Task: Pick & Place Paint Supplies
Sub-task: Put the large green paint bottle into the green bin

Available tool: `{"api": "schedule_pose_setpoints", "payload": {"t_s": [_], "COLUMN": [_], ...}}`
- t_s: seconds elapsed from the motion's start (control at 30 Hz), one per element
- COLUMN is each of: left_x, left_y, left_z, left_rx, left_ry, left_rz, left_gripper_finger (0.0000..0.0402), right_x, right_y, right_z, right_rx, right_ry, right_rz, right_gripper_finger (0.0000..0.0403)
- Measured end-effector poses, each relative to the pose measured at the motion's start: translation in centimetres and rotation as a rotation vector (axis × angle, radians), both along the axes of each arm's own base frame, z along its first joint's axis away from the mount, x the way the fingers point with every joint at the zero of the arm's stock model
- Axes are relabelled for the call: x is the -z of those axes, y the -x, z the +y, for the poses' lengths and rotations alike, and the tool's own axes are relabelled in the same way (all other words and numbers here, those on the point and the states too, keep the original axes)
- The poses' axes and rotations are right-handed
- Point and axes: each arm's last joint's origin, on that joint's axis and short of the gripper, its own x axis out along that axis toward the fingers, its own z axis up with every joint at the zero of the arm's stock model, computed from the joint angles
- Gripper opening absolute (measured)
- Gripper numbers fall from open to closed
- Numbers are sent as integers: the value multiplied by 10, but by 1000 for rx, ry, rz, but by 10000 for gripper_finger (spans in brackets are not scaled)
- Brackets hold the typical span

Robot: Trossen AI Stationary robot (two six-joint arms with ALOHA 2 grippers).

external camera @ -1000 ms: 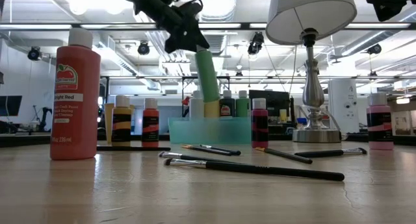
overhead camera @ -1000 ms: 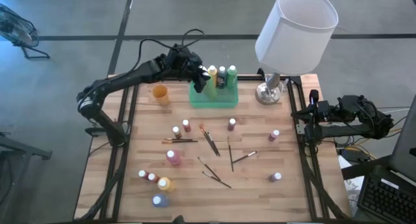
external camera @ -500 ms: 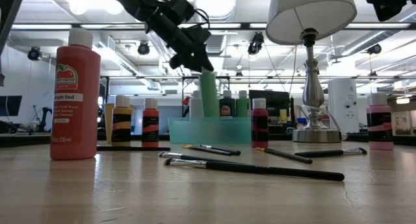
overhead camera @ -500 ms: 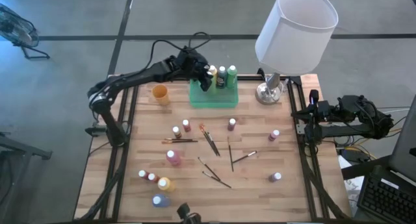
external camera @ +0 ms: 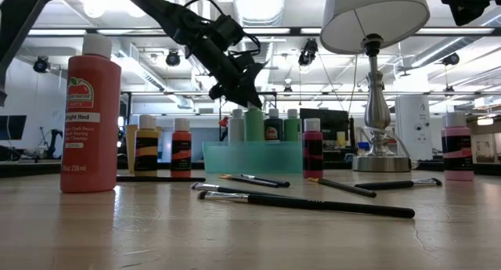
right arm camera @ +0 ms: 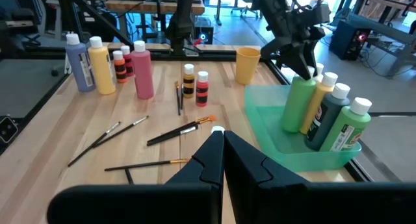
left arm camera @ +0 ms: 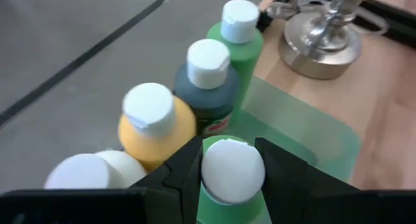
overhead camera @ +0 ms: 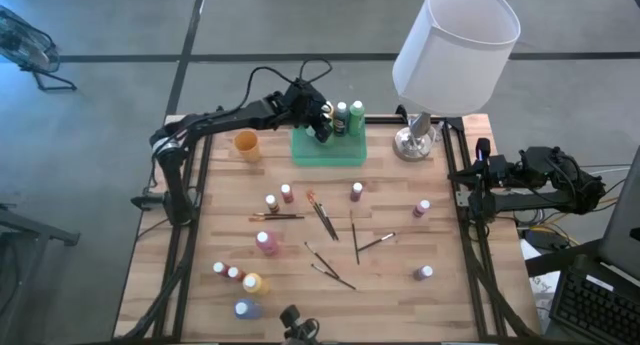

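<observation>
A light green paint bottle (left arm camera: 229,185) is being pinched at its cap by the left gripper (overhead camera: 322,123) inside the green tray (overhead camera: 345,153), at the table's twelve o'clock. If released tilted, the neighbouring yellow bottle (left arm camera: 156,123) could be toppled. The right gripper (right arm camera: 220,146), pressed together, is being kept parked at three o'clock.

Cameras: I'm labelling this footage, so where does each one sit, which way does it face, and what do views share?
High: overhead, straight down on the table; both arms show.
Low: table height, level toward the tray; left arm enters from above.
Left wrist: over the tray, past its fingers gripping a green bottle.
Right wrist: table's edge, past shut right gripper, across the brushes.
Shared: every view shows the tray's bottles.
</observation>
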Motion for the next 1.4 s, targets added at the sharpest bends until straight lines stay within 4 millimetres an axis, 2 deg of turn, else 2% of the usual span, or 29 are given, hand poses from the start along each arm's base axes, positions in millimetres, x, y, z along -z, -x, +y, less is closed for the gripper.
{"api": "schedule_pose_setpoints", "payload": {"t_s": [0.8, 1.1, 1.4], "left_x": [1, 17, 17], "left_y": [-4, -13, -13], "left_z": [1, 3, 4], "left_rx": [-36, -34, -37], "left_ry": [-7, 7, -2], "left_rz": [-29, -12, -8], "left_gripper_finger": [133, 133, 136], "right_x": [0, 0, 0], "right_y": [0, 0, 0], "right_z": [0, 0, 0], "right_rx": [0, 0, 0], "right_ry": [0, 0, 0], "right_rz": [0, 0, 0], "right_gripper_finger": [8, 8, 8]}}
